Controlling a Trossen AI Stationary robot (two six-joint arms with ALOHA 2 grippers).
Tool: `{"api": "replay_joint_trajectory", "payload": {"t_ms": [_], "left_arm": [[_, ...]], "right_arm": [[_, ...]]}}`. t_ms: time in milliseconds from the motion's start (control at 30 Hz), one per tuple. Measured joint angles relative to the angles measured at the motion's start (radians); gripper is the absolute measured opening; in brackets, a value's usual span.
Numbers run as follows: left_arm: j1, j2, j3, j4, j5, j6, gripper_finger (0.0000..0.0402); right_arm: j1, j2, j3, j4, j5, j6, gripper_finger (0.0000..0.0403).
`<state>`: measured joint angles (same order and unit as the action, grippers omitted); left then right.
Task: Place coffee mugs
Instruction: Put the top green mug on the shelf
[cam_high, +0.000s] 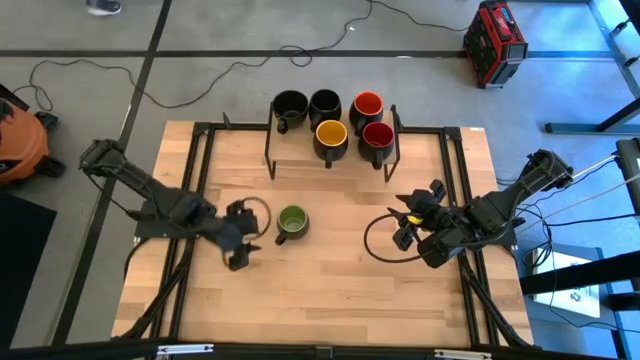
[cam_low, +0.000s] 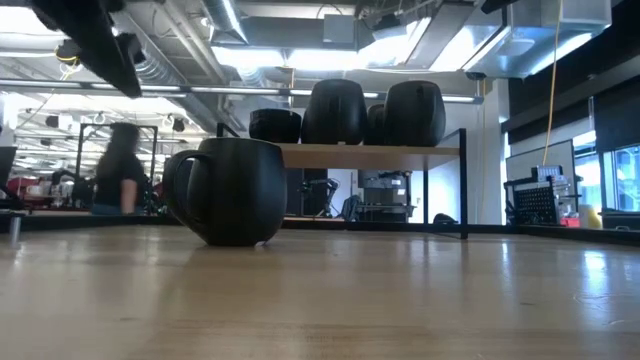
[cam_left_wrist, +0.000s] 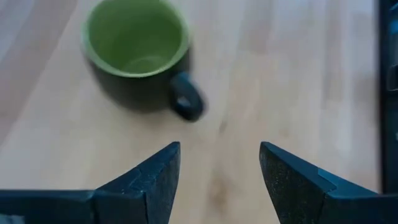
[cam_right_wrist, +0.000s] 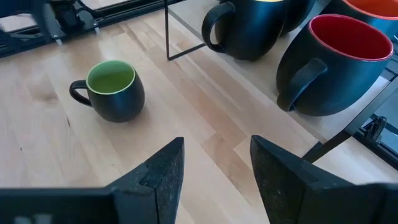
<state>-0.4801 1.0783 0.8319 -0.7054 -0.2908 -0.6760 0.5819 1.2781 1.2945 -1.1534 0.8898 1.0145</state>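
The green-inside mug (cam_high: 291, 223) (cam_left_wrist: 138, 50) (cam_right_wrist: 114, 89) (cam_low: 230, 190) stands upright on the table's middle, its handle (cam_left_wrist: 186, 102) toward the left gripper. Five more mugs stand on a raised shelf (cam_high: 300, 150) at the far edge: two black (cam_high: 289, 105) (cam_high: 324, 103), orange-red (cam_high: 367, 105), yellow (cam_high: 331, 134) and dark red (cam_high: 377, 137) (cam_right_wrist: 339, 59). My left gripper (cam_high: 243, 236) (cam_left_wrist: 219, 149) is open, just left of the green mug and short of its handle. My right gripper (cam_high: 407, 226) (cam_right_wrist: 217, 146) is open over bare table to the right.
Black rails (cam_high: 200, 180) run along the table's left and right sides. The shelf's black frame legs (cam_high: 270, 150) stand on the table. On the floor are a red case (cam_high: 495, 40), an orange vacuum (cam_high: 20, 140) and cables. A person (cam_low: 120, 170) shows far behind.
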Motion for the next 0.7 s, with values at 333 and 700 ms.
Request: {"api": "replay_joint_trajectory", "payload": {"t_ms": [333,700], "left_arm": [[-0.177,0.161,-0.017,0.194,-0.317,-0.222,0.0213],[-0.149,0.405,-0.017,0.233,-0.427,-0.502,0.0213]], "right_arm": [[0.0,0.0,0.0,-0.005,-0.029,-0.105,0.0174],[0.0,0.001,0.0,-0.102,-0.045,-0.152,0.0174]]}}
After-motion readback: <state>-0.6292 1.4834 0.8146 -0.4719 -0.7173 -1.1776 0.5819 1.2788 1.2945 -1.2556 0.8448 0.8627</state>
